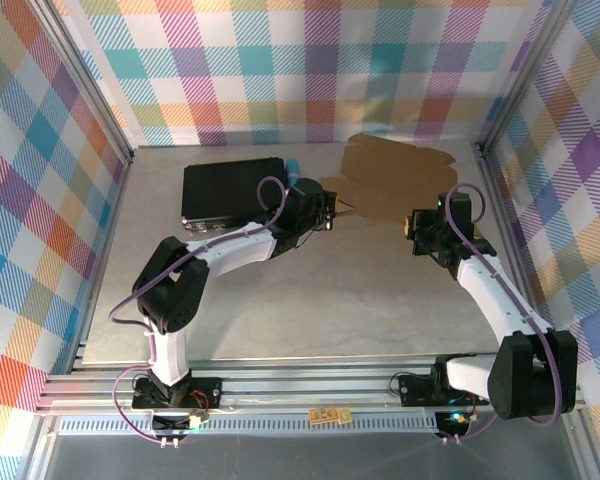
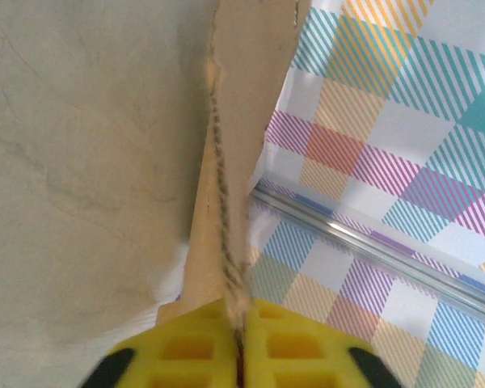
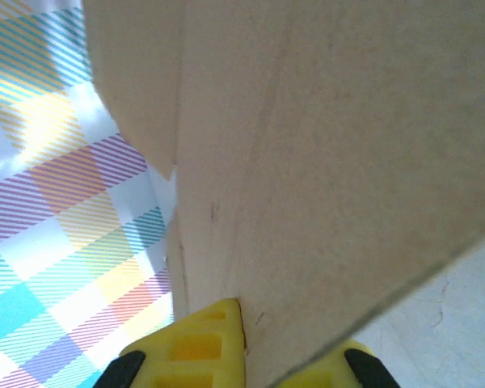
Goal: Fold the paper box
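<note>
My left claw (image 2: 241,323) and right claw (image 3: 287,343) each clamp the paper box (image 1: 390,175), beside the black case (image 1: 232,190), probably to fold flaps.

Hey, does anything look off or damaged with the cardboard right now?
The paper box is not lying flat: its far edge seems to ride up against the back wall. In the left wrist view, the edge pinched by the left gripper looks frayed and ragged. Nothing is spilled.
</note>
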Controlling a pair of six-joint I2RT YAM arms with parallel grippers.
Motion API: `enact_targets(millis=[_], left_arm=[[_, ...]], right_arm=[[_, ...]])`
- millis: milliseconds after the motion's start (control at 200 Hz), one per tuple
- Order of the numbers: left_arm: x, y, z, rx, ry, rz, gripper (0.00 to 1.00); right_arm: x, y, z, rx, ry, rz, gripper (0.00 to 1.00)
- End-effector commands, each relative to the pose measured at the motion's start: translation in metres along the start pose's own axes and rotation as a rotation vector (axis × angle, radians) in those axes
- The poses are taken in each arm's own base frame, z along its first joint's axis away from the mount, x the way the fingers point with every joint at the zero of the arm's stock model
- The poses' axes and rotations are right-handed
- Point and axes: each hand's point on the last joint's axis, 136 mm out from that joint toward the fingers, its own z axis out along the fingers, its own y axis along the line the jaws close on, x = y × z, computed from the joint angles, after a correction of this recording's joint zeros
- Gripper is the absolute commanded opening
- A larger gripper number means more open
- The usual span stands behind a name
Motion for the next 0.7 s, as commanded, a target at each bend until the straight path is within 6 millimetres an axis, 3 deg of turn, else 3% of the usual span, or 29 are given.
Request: enact_targets(millis=[0,60,170,335,495,595,695], left_arm=[[0.009,-0.061,-0.041,0.09,0.03,0.112,0.4],[0.005,-0.081,-0.061,0.08,0.012,0.214,0.55],[-0.015,-0.114,-0.11,0.054,-0.074,0.386,0.65],[-0.062,-0.133,-0.19,-0.023,-0.291,0.523,0.67],[-0.091,-0.147,-0.251,-0.019,-0.419,0.57,0.66],[-0.102,-0.152,-0.284,-0.016,-0.481,0.587,0.66],[-0.111,-0.151,-0.308,-0.018,-0.523,0.589,0.66]], right_arm=[[-0.002,0.053,-0.04,-0.073,-0.068,-0.117,0.0],[0.002,0.074,-0.064,-0.073,-0.084,-0.193,0.0],[0.012,0.11,-0.109,-0.103,-0.095,-0.335,0.0],[0.037,0.15,-0.16,-0.161,-0.044,-0.54,0.0],[0.061,0.182,-0.212,-0.263,0.012,-0.585,0.0],[0.077,0.202,-0.23,-0.311,0.078,-0.548,0.0],[0.084,0.219,-0.213,-0.304,0.147,-0.473,0.0]])
